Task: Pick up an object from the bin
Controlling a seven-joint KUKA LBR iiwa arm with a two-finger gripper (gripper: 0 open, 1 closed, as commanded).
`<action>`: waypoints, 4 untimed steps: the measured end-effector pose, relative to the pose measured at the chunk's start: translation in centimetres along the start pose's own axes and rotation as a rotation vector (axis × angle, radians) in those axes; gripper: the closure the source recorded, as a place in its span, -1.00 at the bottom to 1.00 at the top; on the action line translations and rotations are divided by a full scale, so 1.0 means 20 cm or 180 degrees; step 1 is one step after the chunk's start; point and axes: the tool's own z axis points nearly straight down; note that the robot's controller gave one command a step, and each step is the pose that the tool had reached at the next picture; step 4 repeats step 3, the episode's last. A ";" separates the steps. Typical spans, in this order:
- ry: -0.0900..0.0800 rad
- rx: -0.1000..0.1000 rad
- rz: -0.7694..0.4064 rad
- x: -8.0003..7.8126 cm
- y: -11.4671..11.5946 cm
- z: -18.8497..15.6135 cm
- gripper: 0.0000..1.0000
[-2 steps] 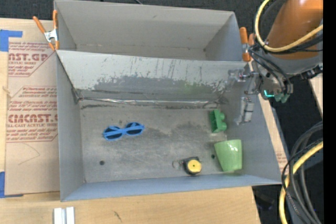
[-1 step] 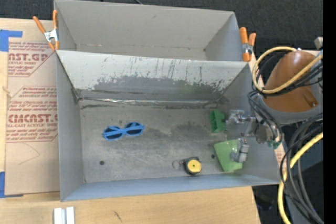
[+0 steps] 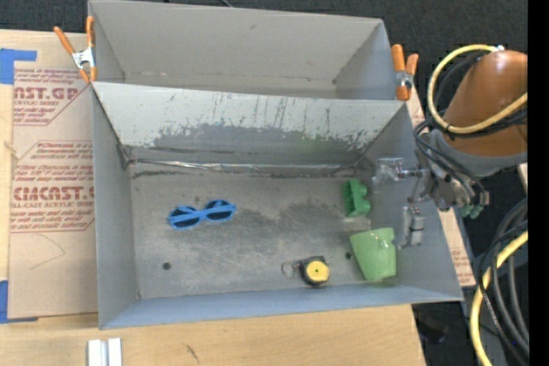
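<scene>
My gripper (image 3: 408,214) sits at the grey bin's (image 3: 257,133) right side, just beside a green block (image 3: 357,198) and pale green cup (image 3: 375,255); blue sunglasses (image 3: 201,214) lie well left, a yellow disc (image 3: 316,272) near the front.

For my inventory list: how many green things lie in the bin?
2: a small green block by the right wall, and a paler green piece just below it in the view. The arm may hide others.

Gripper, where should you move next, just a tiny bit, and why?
Probably a small shift to the view's left, over the pale green cup-like thing. The gripper hangs by the bin's right wall, just beside that thing, not above it, and it looks like the nearest one.
</scene>
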 end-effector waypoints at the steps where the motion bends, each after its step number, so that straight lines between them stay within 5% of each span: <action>1: 0.0018 -0.0009 -0.0341 0.22 0.01 0.44 -1.00; 2: 0.0027 -0.0004 -0.0346 0.22 0.00 0.42 1.00; 3: -0.0017 0.0008 -0.0262 0.14 0.03 -0.42 1.00; 4: -0.0017 0.0008 -0.0262 0.14 0.03 -0.42 1.00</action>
